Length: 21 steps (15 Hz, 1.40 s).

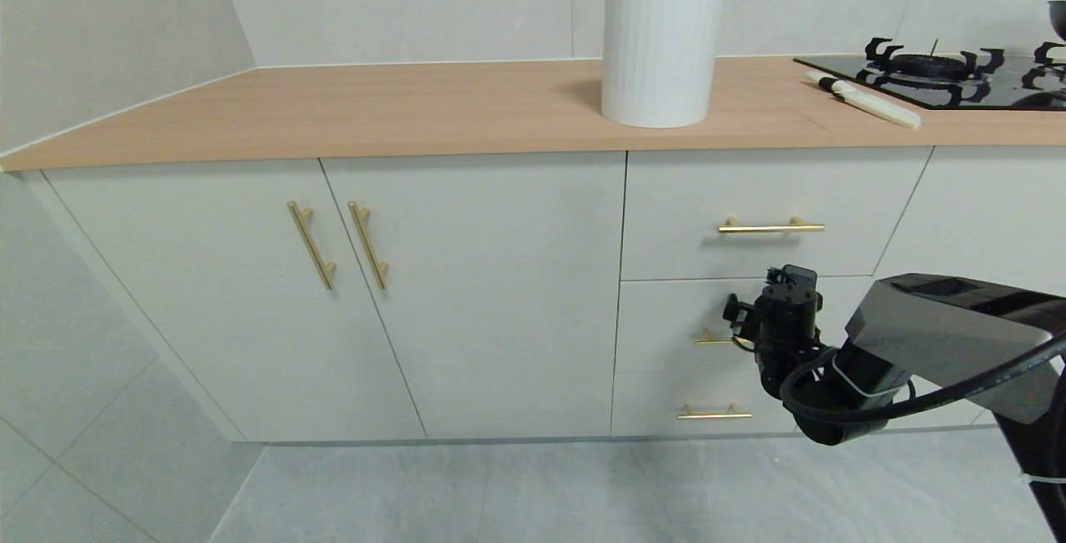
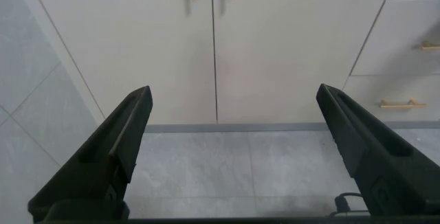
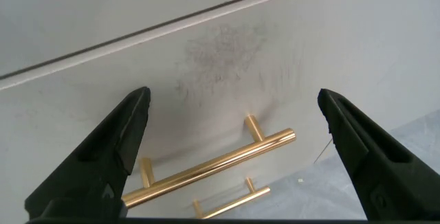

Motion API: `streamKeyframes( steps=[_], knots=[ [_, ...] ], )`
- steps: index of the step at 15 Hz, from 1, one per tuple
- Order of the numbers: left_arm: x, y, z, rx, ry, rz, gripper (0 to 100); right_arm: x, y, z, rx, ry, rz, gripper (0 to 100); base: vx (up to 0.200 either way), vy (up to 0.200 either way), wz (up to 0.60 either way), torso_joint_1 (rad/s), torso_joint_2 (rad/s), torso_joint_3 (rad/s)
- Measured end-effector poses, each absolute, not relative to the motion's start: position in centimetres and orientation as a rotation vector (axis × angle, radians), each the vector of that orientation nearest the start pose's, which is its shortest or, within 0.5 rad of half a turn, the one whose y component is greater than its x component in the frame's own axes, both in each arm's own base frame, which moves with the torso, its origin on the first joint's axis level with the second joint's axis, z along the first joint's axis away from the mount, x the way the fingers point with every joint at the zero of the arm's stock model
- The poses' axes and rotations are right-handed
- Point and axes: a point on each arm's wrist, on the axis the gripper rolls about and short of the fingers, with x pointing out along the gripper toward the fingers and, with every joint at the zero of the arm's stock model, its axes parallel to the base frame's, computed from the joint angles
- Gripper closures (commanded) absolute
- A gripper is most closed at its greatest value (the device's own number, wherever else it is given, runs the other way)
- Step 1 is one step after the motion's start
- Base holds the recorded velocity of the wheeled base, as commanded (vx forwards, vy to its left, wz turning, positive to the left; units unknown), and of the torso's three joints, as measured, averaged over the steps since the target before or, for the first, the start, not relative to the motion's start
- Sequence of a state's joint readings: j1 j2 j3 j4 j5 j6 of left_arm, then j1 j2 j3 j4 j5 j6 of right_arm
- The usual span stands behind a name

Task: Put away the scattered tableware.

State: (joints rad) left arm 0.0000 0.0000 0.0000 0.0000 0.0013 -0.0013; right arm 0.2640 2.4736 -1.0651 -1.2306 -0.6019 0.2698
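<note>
A cream knife with a black band lies on the wooden counter beside the hob. A tall white ribbed container stands on the counter. My right gripper is low in front of the drawer stack, at the middle drawer's brass handle. In the right wrist view that gripper stands open and empty, with the handle just beyond its fingers and apart from them. My left gripper is open and empty, held low above the floor and facing the double cabinet doors.
A black gas hob occupies the counter's right end. Below are two cabinet doors with brass handles and three drawers, the top handle and bottom handle in view. A grey tiled floor lies in front.
</note>
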Motion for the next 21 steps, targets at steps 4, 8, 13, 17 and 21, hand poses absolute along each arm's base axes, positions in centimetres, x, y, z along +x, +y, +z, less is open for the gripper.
streamKeyframes(
  steps=[4,8,13,17,21],
  knots=[
    [-2.3,0.0,7.5,-0.001,0.0,0.001,0,42.7,9.7,0.8,0.195,0.106,-0.374,0,0.0,0.0,0.0,0.0,0.0,0.0],
    [-2.3,0.0,7.5,-0.001,0.0,0.001,0,42.2,9.5,1.0,0.186,0.11,-0.374,0,0.0,0.0,0.0,0.0,0.0,0.0],
    [-2.3,0.0,7.5,-0.001,0.0,0.001,0,36.9,8.4,5.4,0.096,0.163,-0.303,0,0.0,0.0,0.0,0.0,0.0,0.0],
    [-2.3,0.0,7.5,-0.001,0.0,0.001,0,29.3,6.7,11.1,0.036,0.134,-0.254,0,0.0,0.0,0.0,0.0,0.0,0.0],
    [-2.3,0.0,7.5,-0.001,0.0,0.001,0,21.2,4.7,15.0,-0.006,0.042,-0.279,0,0.0,0.0,0.0,0.0,0.0,0.0]
  ],
)
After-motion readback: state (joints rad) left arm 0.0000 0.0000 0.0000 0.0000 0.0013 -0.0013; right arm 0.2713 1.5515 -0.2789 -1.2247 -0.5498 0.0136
